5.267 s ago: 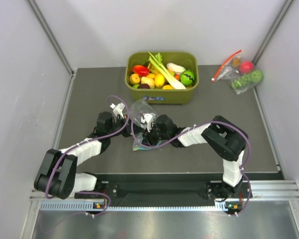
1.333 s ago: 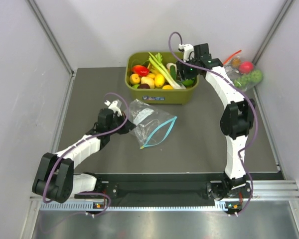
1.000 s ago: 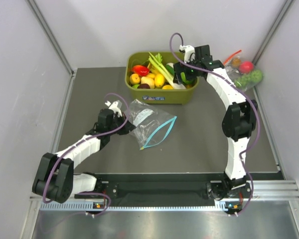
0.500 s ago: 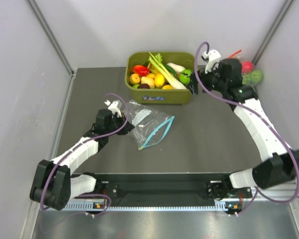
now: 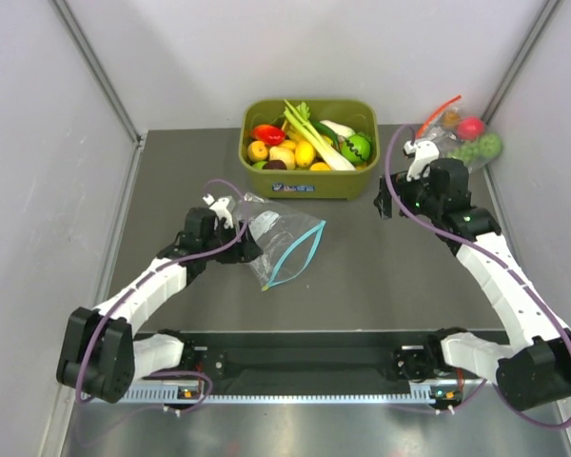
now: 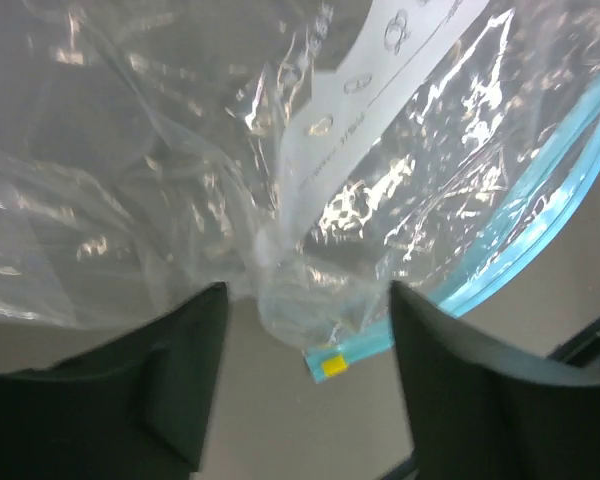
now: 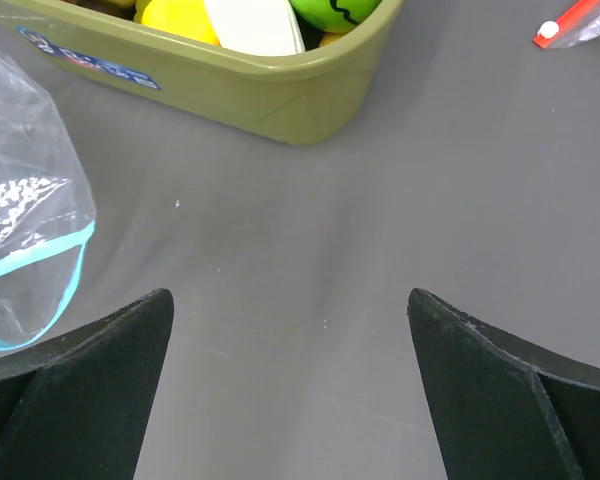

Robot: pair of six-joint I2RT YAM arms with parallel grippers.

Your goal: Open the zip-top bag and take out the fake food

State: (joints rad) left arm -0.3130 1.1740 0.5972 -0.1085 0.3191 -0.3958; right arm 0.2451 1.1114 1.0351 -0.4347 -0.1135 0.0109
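The clear zip-top bag (image 5: pixel 284 240) lies flat on the dark table, its blue-green zip strip (image 5: pixel 297 252) parted in a loop, and it looks empty. In the left wrist view the crinkled plastic (image 6: pixel 280 150), its white label (image 6: pixel 400 60) and the zip (image 6: pixel 520 250) fill the frame. My left gripper (image 5: pixel 244 236) (image 6: pixel 308 295) is open at the bag's bunched left corner. The fake food lies in the olive bin (image 5: pixel 309 186): the leek (image 5: pixel 314 135) and the white radish (image 5: pixel 335 128). My right gripper (image 5: pixel 386 195) (image 7: pixel 288 295) hangs open and empty over bare table, right of the bin.
The bin also holds red, yellow and orange toy fruits and a striped green ball (image 5: pixel 358 148). A second clear bag with a red zip (image 5: pixel 462 133) lies at the back right corner. White walls close in the table on three sides.
My left gripper has opened and let go of the bag's corner; the bag has settled a little. My right arm has pulled back from over the bin to the right, empty.
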